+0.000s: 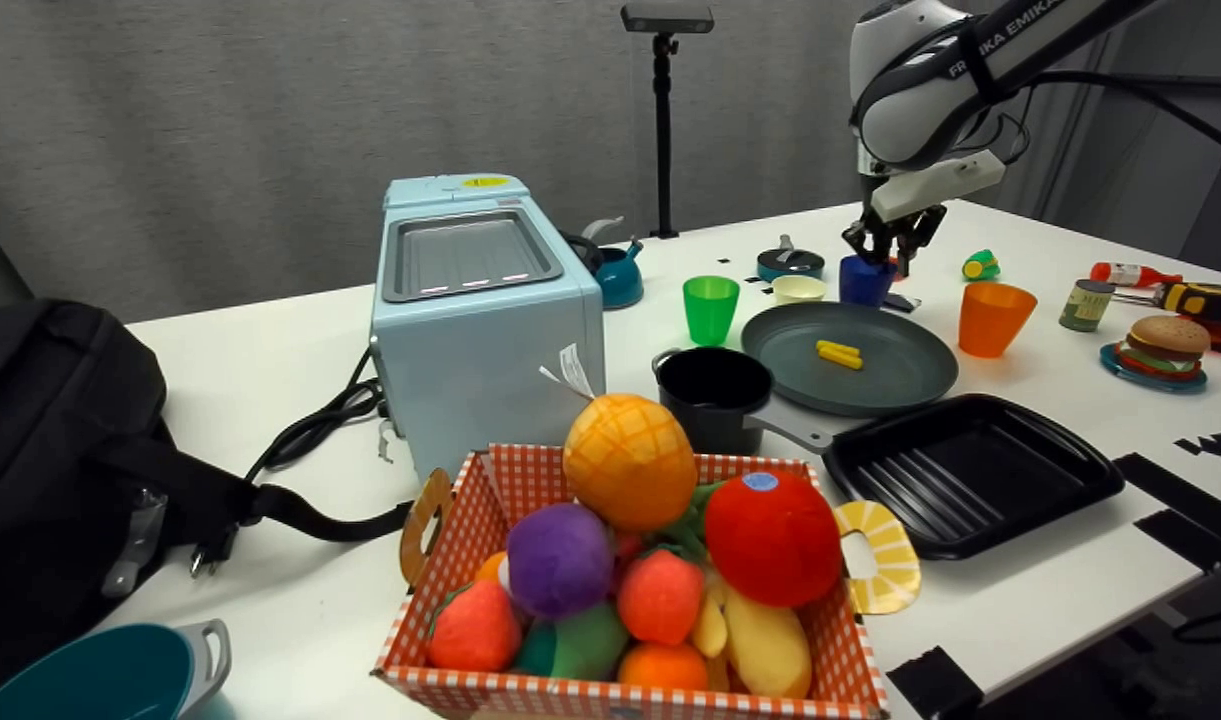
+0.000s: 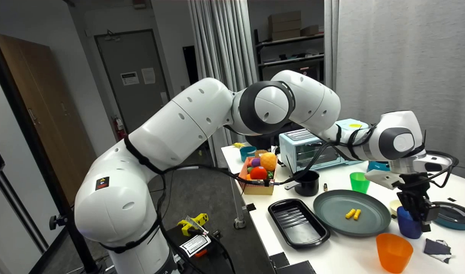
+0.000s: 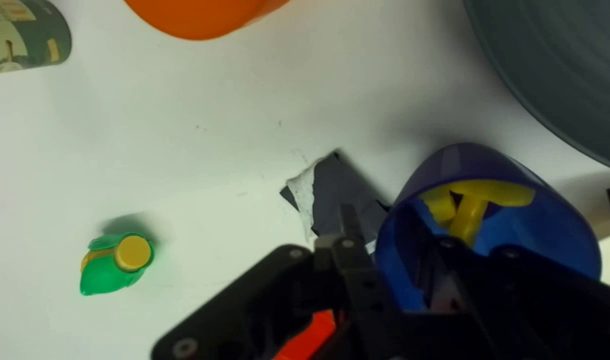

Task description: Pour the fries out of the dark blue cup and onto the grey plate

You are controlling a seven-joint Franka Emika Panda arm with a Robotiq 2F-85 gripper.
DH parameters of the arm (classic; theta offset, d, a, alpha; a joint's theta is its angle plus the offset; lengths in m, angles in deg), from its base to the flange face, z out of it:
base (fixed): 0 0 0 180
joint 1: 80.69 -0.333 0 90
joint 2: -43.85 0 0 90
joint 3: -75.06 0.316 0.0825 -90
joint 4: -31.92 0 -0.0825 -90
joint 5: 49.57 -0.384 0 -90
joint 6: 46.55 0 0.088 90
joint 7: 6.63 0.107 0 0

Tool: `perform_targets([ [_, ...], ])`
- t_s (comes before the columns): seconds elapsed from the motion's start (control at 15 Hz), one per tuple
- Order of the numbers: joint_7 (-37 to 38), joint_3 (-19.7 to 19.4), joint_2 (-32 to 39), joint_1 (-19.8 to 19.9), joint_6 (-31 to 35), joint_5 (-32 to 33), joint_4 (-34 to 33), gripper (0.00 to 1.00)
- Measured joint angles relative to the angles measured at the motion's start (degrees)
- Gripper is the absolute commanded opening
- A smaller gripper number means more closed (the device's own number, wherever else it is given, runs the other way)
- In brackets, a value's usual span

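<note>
One bent arm [image 2: 268, 104], end effector [image 1: 887, 258] downward

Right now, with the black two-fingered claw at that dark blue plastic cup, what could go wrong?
The black two-fingered claw is closing on the wall of the dark blue plastic cup, so a weak grip might let it slip. The yellow stick-shaped toy fries inside could miss the round dark grey shallow plate if tipped early. The tapered orange plastic cup nearby might get bumped.
</note>
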Motion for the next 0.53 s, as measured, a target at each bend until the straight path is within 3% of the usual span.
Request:
perform_targets([
  [0.53, -0.59, 0.98, -1.91, 0.00, -0.20, -0.01, -2.31, 0.01],
])
